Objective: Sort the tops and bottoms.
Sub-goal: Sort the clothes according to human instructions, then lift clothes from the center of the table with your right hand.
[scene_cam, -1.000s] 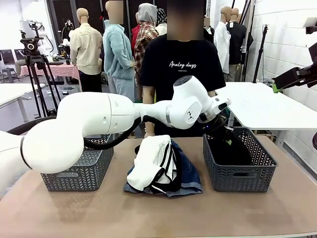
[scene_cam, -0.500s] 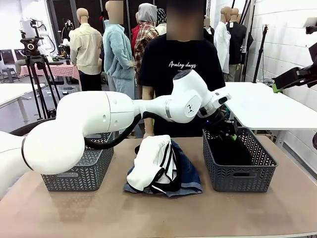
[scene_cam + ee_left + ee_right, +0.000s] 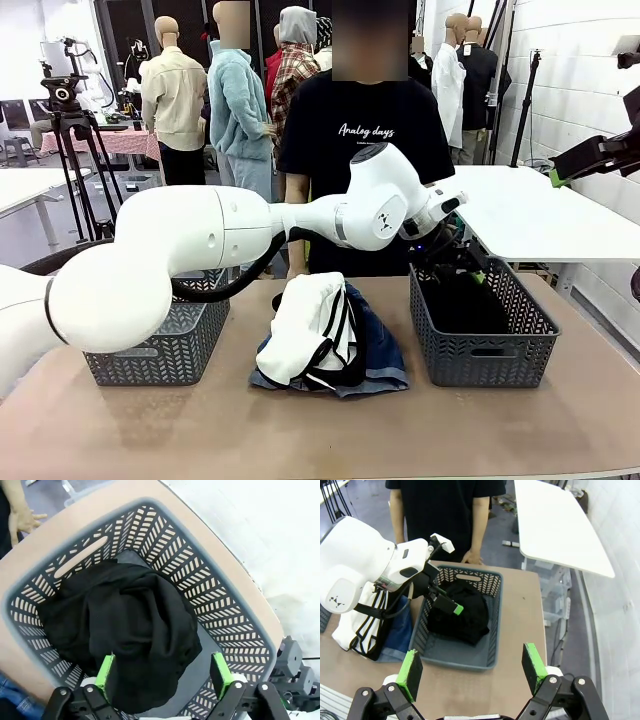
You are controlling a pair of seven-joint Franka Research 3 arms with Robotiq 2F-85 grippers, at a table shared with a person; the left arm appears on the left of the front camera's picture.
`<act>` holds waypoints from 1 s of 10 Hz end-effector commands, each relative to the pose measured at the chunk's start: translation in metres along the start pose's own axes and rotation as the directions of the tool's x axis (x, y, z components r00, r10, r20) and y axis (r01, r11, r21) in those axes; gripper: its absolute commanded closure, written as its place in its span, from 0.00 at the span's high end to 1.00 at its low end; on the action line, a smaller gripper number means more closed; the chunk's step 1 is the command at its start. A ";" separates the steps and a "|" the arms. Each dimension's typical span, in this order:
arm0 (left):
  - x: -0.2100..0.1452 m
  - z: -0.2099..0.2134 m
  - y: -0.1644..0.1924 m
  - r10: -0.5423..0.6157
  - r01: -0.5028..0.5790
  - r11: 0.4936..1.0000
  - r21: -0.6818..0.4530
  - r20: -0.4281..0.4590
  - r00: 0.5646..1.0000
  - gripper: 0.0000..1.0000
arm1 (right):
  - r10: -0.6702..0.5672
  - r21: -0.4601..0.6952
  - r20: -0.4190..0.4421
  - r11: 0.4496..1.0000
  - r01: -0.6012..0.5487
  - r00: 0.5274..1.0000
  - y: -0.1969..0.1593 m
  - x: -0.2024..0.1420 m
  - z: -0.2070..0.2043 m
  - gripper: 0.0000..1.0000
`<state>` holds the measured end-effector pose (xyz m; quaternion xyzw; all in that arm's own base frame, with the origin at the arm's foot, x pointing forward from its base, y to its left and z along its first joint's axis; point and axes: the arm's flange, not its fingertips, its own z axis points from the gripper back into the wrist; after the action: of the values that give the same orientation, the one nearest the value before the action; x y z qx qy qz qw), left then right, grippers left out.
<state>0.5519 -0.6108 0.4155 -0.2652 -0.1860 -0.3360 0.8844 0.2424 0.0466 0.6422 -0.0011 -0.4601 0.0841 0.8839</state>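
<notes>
Tops: one black piece down in the grey basket

Black top (image 3: 130, 625) lies crumpled just beneath my left pincer (image 3: 162, 672), inside the grey basket (image 3: 225, 600) at the table's right end. It looks soft, light and limp, and I judge a pinch on a raised fold would lift it best. My jaws stand spread wide above it, pinching nothing. Farther off, the denim bottoms (image 3: 385, 350) sit mid-table under a white garment (image 3: 310, 325). My right pincer (image 3: 472, 672) hangs wide apart and empty, high over the table.

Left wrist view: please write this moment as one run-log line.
left gripper: open above black top | black top: lying loose in grey basket | right gripper: open, empty
</notes>
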 end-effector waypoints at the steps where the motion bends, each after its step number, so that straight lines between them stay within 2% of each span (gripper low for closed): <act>1: 0.000 0.001 0.000 -0.003 0.003 1.000 0.002 -0.002 1.000 0.96 | 0.005 0.005 0.004 1.000 -0.005 1.000 0.000 0.001 -0.003 1.00; 10: 0.000 0.000 0.000 0.000 0.000 1.000 0.000 0.000 1.000 0.96 | 0.005 0.005 0.004 1.000 -0.005 1.000 0.000 0.001 -0.003 1.00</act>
<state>0.5519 -0.6108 0.4155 -0.2652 -0.1860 -0.3360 0.8844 0.2424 0.0466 0.6422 -0.0011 -0.4601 0.0841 0.8839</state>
